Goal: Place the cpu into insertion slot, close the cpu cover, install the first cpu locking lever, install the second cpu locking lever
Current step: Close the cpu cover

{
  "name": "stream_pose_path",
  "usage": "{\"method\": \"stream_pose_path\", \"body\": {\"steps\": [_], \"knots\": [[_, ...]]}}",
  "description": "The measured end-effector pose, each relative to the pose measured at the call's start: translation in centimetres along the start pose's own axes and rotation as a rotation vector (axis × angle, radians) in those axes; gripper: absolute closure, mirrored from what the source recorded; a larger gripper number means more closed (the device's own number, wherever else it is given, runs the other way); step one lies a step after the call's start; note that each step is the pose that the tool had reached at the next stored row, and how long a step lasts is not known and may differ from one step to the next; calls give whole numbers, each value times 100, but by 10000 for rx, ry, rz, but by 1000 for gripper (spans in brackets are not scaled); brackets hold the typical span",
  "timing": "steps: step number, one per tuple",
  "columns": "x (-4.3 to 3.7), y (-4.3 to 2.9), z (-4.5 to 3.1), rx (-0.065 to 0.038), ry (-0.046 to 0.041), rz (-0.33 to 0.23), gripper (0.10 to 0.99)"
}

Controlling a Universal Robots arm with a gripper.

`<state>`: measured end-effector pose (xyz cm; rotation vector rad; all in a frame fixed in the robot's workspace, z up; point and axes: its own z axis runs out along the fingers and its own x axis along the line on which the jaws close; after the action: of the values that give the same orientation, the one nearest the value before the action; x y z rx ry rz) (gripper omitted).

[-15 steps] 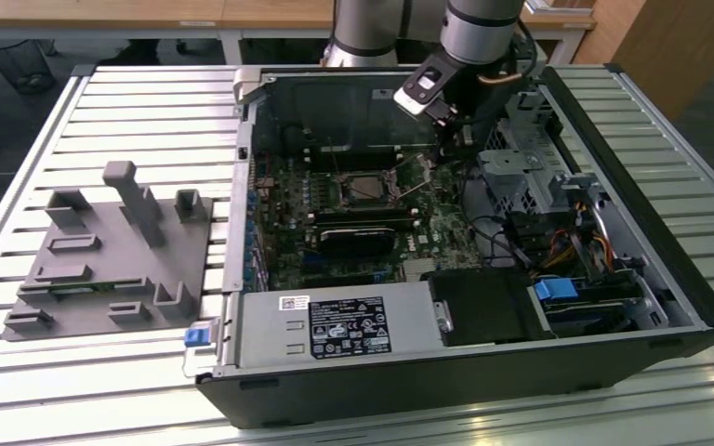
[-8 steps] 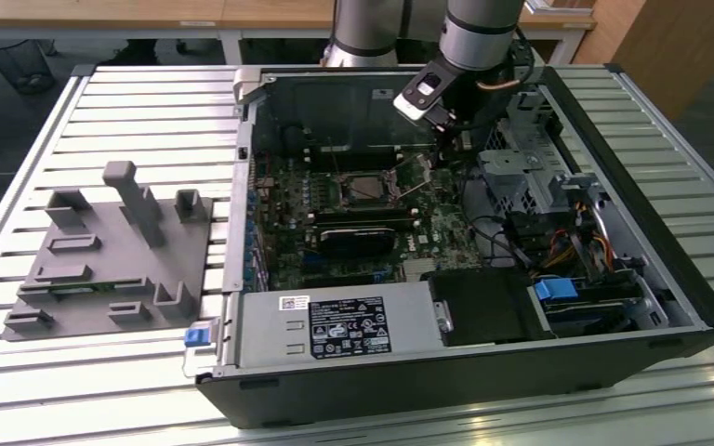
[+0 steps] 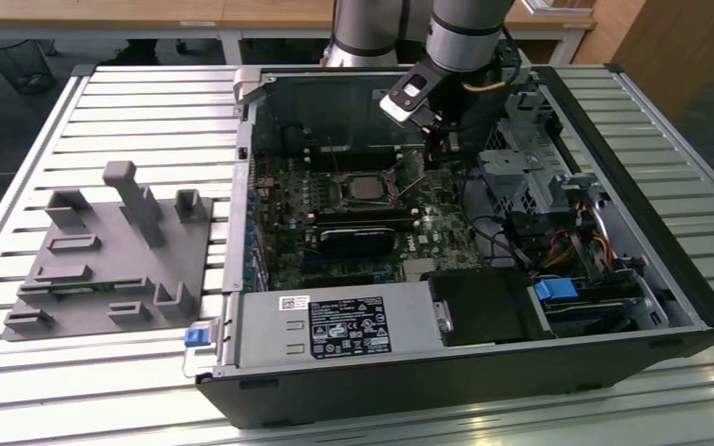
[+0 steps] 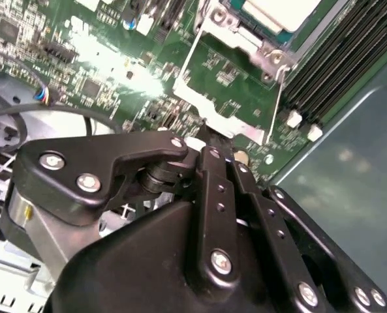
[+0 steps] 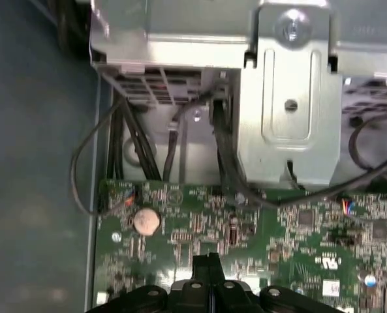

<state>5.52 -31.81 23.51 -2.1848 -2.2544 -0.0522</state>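
Silvery cpu cover [image 4: 220, 122] is standing raised beside the seated cpu [image 4: 281, 10]. The gripper [image 4: 209, 151], jaws closed, is sitting at its free edge. Thin, stiff, likely springy plate, probably best held by that edge.

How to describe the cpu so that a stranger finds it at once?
Look inside the open black computer case, at the green circuit board. Near its middle lies the cpu: a small flat square with a metal top, unlike the long black memory slots beside it.
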Motion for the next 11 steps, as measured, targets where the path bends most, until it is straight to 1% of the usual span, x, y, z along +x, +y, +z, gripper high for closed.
{"method": "stream_pose_path", "body": {"steps": [6,11], "knots": [[4,-141,-3,0,-1,-3,980],[-4,-219,-4,0,0,-4,980]]}}
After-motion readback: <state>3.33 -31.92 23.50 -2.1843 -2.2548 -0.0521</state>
